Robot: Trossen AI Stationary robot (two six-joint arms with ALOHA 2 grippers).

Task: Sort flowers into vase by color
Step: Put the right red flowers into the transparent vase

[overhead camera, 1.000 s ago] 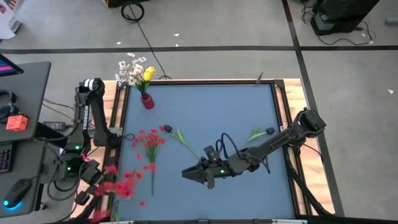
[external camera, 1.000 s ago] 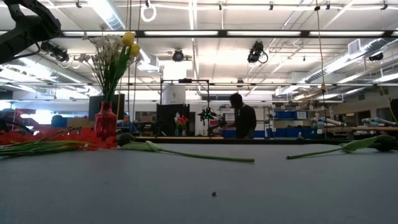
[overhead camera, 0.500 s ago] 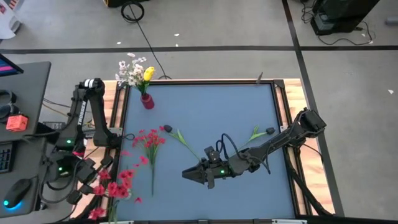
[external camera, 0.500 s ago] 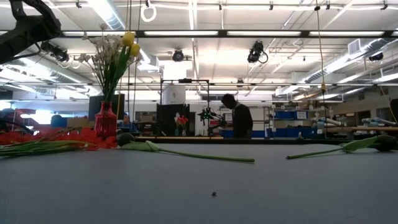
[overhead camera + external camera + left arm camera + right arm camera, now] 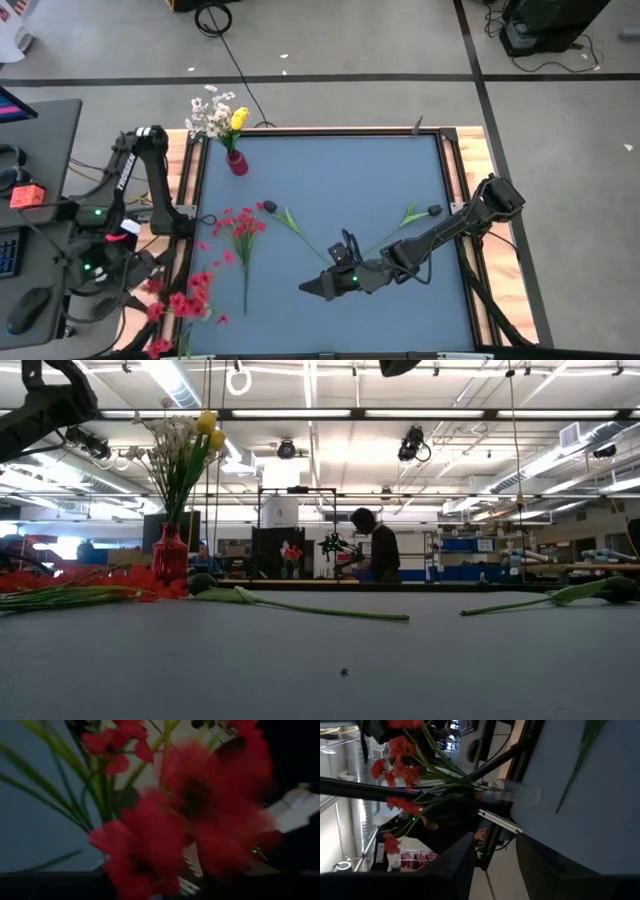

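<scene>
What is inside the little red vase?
White blossoms and two yellow tulips stand in the red vase, their green stems going down into its neck. The glossy wall hides the stem ends, so what else is inside cannot be seen.

A grey concrete floor [image 5: 340,40] crossed by dark tape lines [image 5: 300,77] surrounds the blue-topped table [image 5: 330,180]. A black cable [image 5: 225,45] trails across it. Beyond, long ceiling strip lights [image 5: 300,413] glow over shelving, and a person [image 5: 378,550] stands far off at a workbench.
</scene>
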